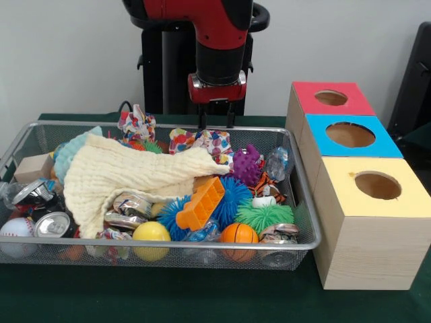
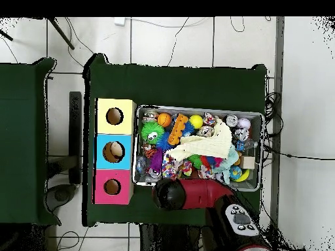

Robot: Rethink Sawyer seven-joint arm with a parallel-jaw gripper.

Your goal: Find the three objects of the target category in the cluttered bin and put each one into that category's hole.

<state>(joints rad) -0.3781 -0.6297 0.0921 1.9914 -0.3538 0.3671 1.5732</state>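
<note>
The wire mesh bin lies across the table, full of clutter; it also shows in the overhead view. Three printed cloth bundles lie along its far side: one on the far rim, one beside it, and one below my gripper. My gripper hangs open and empty just above the far rim, over these bundles. In the overhead view the arm hides it. The yellow-topped box's hole is right of the bin; it also shows in the overhead view.
A large cream cloth covers the bin's left middle. Around it lie a purple spiky ball, a blue one, a green one, an orange block, crushed cans and small balls. The blue-topped and red-topped boxes stand behind the yellow one.
</note>
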